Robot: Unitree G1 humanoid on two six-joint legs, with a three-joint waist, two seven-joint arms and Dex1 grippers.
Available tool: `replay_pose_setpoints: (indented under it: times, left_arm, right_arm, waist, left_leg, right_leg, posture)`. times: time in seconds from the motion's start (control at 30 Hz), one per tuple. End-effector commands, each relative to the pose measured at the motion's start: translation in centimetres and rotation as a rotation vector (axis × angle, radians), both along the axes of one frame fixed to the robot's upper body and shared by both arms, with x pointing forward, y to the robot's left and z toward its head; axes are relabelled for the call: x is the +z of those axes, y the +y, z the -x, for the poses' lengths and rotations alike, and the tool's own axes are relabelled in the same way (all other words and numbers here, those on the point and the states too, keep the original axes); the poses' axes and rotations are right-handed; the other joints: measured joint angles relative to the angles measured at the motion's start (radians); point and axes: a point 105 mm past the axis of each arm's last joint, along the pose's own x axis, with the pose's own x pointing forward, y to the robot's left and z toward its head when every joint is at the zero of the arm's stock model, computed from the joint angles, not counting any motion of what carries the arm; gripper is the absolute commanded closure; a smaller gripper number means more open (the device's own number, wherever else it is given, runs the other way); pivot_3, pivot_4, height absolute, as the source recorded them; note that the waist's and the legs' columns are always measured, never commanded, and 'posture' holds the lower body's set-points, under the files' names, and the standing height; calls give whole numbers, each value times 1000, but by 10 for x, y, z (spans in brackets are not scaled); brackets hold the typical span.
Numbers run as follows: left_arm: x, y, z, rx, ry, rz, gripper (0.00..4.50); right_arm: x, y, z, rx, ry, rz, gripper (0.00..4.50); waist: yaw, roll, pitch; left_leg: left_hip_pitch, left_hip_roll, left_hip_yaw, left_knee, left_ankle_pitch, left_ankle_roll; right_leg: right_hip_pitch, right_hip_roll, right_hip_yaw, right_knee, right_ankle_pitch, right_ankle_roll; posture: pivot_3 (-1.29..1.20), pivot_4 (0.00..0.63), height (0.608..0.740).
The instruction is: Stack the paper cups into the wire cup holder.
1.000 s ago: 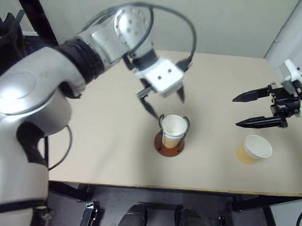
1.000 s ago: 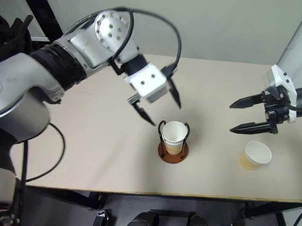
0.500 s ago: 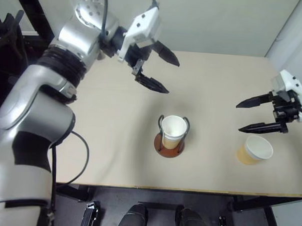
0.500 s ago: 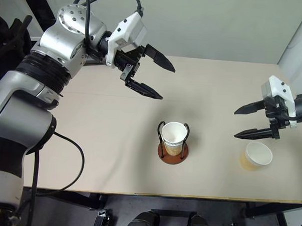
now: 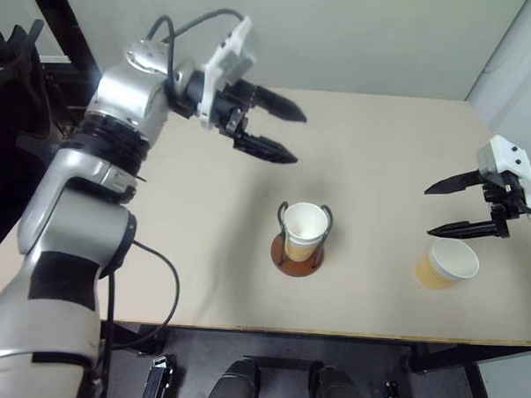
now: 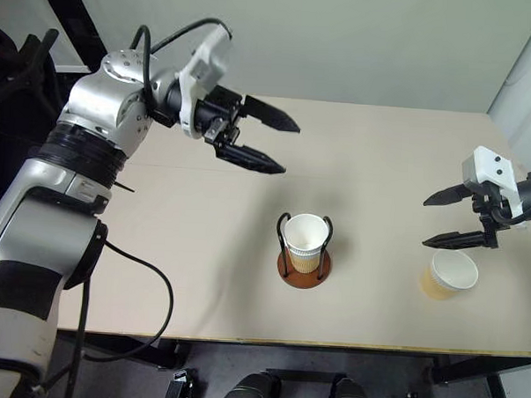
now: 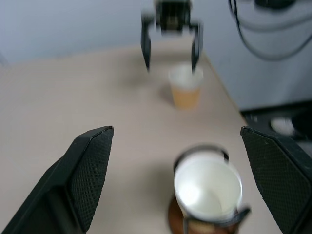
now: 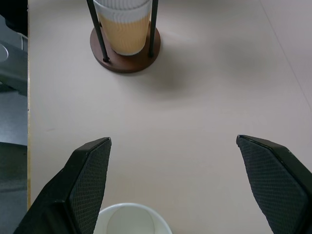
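Assessing progress, I judge stacking partly done: paper cups [image 5: 305, 229] sit in the wire cup holder [image 5: 298, 253] at table centre; one loose cup [image 5: 446, 263] remains near right. Left gripper [image 5: 282, 131] and right gripper [image 5: 448, 206] gape wide, holding nothing.

Robot test lab: bare beige table [image 5: 193, 249], plain wall [image 5: 361, 36], black metal frame [image 5: 48, 22]
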Motion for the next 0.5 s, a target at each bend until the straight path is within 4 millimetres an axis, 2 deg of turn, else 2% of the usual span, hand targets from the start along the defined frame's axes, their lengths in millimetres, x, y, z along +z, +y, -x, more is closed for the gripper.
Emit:
replay_pose_setpoints:
  times: [0.03, 0.33, 0.5]
  left_arm:
    - [12, -1, 5, -25, -8, 67, 35]
    - [0, -3, 19, -96, -46, 5, 35]
    - [-4, -4, 22, -108, -22, -11, 35]
  right_arm:
    - [12, -11, 2, -19, -47, 59, 236]
    - [-2, -41, -3, -70, -49, 243, 236]
    - [-5, -48, -5, -79, -40, 287, 236]
  waist:
    - [-1, 0, 0]
    - [-5, 0, 0]
    - [-5, 0, 0]
  left_leg:
    - [0, 0, 0, 0, 0, 0]
    - [0, 1, 0, 0, 0, 0]
    - [1, 1, 0, 0, 0, 1]
  right_leg:
    - [0, 0, 0, 0, 0, 0]
    - [0, 0, 0, 0, 1, 1]
    - [0, 0, 0, 0, 2, 0]
  posture:
    - [0, 150, 740]
    - [0, 150, 740]
    - [0, 150, 740]
